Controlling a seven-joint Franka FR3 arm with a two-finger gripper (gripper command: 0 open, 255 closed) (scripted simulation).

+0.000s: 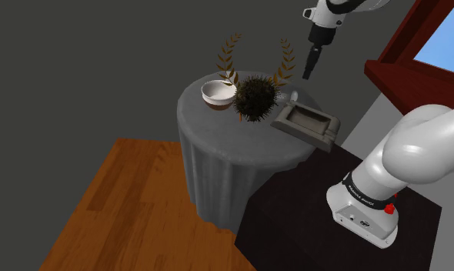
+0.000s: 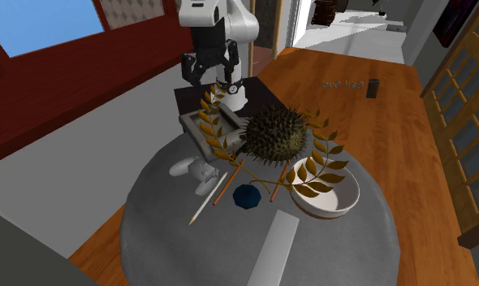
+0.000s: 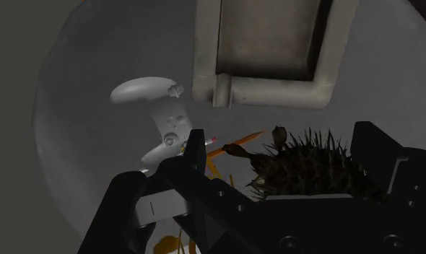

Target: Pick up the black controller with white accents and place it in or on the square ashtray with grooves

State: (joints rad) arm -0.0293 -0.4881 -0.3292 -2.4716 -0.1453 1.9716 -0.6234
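the controller (image 3: pixel 159 119), drawn pale grey-white rather than black, lies flat on the round grey table (image 2: pixel 161 244), just beside one outer corner of the square ashtray (image 3: pixel 204 65). i cannot tell whether the two touch. in the second exterior view it sits just left of and nearer than the ashtray; in the shoulder view it is a small pale shape at the ashtray's far edge, right of the spiky dark ball (image 2: pixel 276 136). nothing grips it.

the ashtray is empty, its grooved rim bare.

the gripper (image 2: pixel 208 71) hangs well above the table, over the ashtray's side of it, jaws apart and holding nothing. in the wrist view the controller lies ahead of one finger, not between the two.

by my reading the task has hardly begun: no grasp, no lift, no placement. left to do are lining up over the controller, coming down, closing on it, carrying it the short way across and letting go inside the ashtray.

two pencils (image 2: pixel 227 184) lie just by the controller, and gold leaf sprays (image 2: pixel 315 166) and a white bowl (image 2: pixel 347 203) sit farther off.
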